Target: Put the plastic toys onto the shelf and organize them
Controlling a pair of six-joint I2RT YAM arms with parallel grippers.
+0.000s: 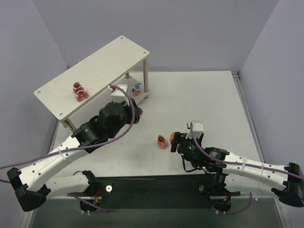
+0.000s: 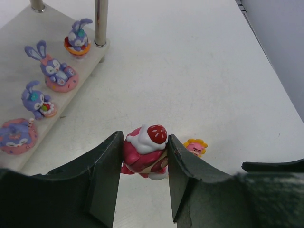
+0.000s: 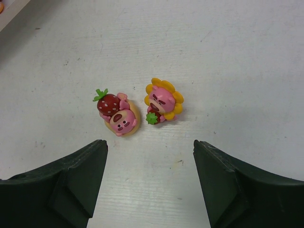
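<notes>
The left tool (image 2: 145,142) pinches a red-pink bear (image 2: 145,154) at the lower centre of its wrist view. Four bunnies (image 2: 54,71) stand on the shelf (image 2: 23,28), upper left. The right tool (image 3: 149,143) gapes open over a strawberry bear (image 3: 118,115) and a flower figure (image 3: 163,100), side by side on the tabletop (image 3: 213,57).

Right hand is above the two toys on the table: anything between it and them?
Nothing visible. The right hand stands open, and only bare table lies between its fingers and the strawberry bear and the flower figure. The two sit close together, so closing on one may nudge the other.
</notes>
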